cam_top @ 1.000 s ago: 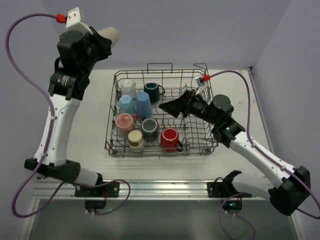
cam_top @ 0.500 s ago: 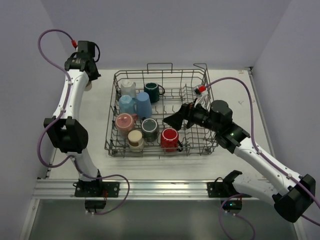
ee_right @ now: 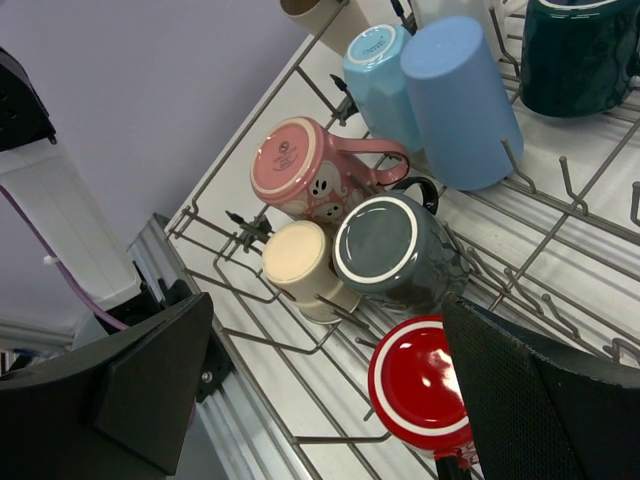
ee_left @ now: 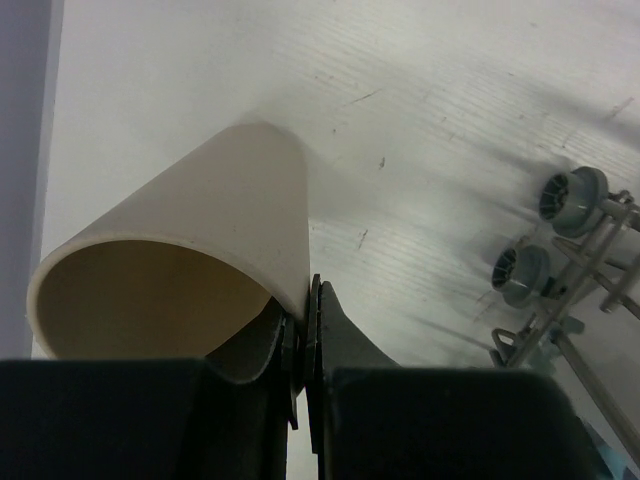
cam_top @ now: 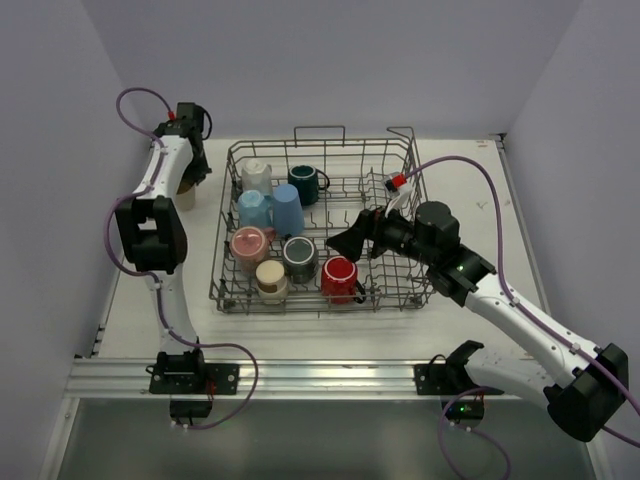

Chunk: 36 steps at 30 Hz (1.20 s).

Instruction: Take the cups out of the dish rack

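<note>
The grey wire dish rack [cam_top: 413,190] holds several cups: white [cam_top: 256,176], dark teal [cam_top: 304,183], light blue [cam_top: 251,210], blue [cam_top: 288,208], pink [cam_top: 248,243], cream [cam_top: 270,275], dark grey [cam_top: 299,257] and red [cam_top: 339,277]. My left gripper [cam_top: 190,165] is shut on the wall of a beige cup [ee_left: 200,220], one finger inside and one outside [ee_left: 305,300], low over the table left of the rack. My right gripper [cam_top: 345,240] is open and empty above the rack [ee_right: 250,340], its fingers spread either side of the red mug [ee_right: 420,385] and the cream cup [ee_right: 300,258].
Grey walls close in on the left, back and right. The rack's corner wheels [ee_left: 570,195] lie right of the beige cup. The rack's loop handles [cam_top: 320,130] stand up at its far side. A metal rail [cam_top: 320,375] runs along the near table edge.
My left arm has swung down from high up to the table's far left corner, carrying the beige cup. My right gripper has shifted slightly nearer, over the red mug.
</note>
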Each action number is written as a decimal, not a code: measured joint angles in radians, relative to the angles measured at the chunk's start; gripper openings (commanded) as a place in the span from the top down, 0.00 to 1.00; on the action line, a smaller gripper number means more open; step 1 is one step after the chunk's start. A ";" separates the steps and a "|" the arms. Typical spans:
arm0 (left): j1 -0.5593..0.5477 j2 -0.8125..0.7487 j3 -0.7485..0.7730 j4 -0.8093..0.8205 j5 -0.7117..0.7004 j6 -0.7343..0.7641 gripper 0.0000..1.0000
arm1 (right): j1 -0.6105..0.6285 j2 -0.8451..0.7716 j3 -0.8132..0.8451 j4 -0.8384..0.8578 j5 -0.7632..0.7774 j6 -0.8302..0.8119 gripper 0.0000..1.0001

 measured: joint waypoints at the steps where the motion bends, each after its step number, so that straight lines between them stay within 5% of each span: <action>1: 0.007 0.009 0.000 0.000 0.006 0.000 1.00 | 0.001 0.000 0.000 0.000 0.003 -0.002 0.01; 10: 0.077 0.034 0.019 0.007 0.030 0.004 0.99 | 0.002 -0.001 0.000 0.000 0.026 -0.012 0.01; 18: 0.101 0.037 0.029 0.008 0.057 0.011 0.59 | 0.011 0.019 0.000 0.000 0.044 -0.013 0.01; 26: 0.102 0.037 0.033 0.008 0.063 0.018 0.49 | 0.032 0.058 0.006 -0.014 0.060 -0.030 0.01; 36: 0.102 -0.033 0.026 0.024 0.061 0.010 0.11 | 0.079 0.133 0.088 -0.061 0.111 -0.062 0.01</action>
